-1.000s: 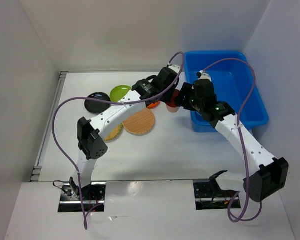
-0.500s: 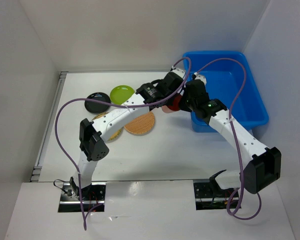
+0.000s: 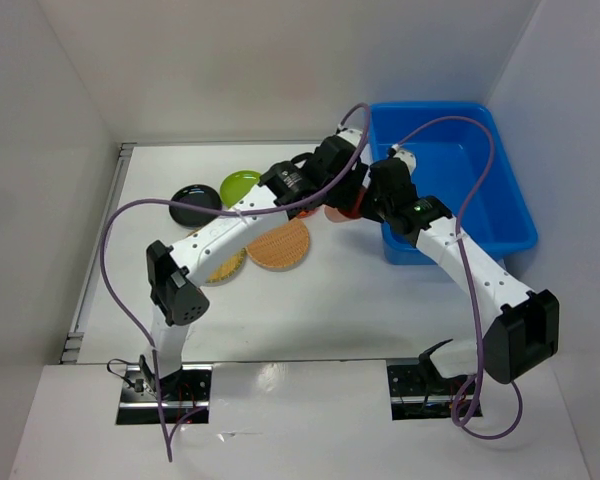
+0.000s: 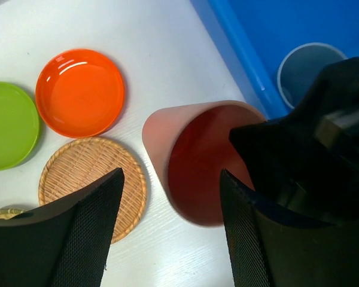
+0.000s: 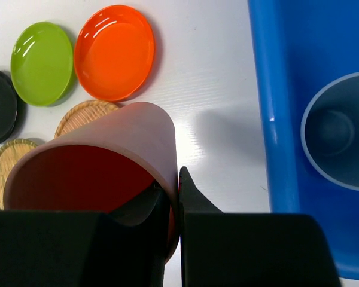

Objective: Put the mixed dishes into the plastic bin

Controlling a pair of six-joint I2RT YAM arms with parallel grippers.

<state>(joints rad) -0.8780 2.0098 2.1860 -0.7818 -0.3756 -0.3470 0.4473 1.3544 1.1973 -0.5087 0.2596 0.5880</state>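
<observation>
Pink cup [image 5: 125,128] is held tipped on its side just outside the blue plastic bin [image 5: 275,119], whose wall lies at its 3 o'clock in the right wrist view. The right gripper [image 5: 173,184] is clamped on its rim, one finger inside and one outside; the left gripper [image 4: 170,179] has its fingers apart, flanking the cup. The orange plate [image 5: 113,51] sits at the cup's 12 o'clock.
</observation>
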